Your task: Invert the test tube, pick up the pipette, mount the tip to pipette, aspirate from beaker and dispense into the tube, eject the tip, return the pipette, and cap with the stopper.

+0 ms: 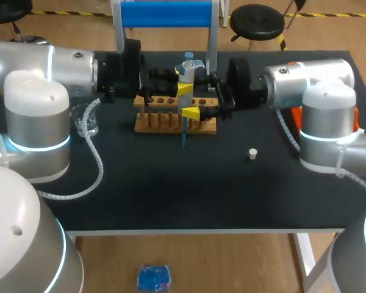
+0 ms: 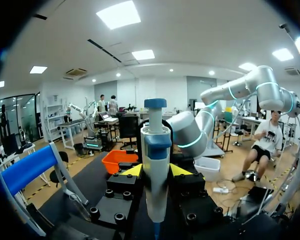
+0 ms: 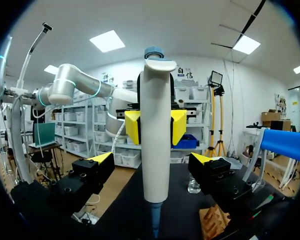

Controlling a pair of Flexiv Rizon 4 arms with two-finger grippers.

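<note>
At rack [image 1: 161,122], left gripper [image 2: 156,171] clamps pipette [image 3: 155,150]; rack holes partly hidden.

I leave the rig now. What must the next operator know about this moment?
Left gripper: shut on pipette, held upright near the rack.
Right gripper: open, one finger on each side of the pipette, not touching.
Beaker left of rack; stopper lying loose right of rack. Tube: cannot make out.
Done: pipette picked up, tip mounted.
Left: eject tip, return pipette, cap. Aspirating and dispensing: cannot tell.
</note>
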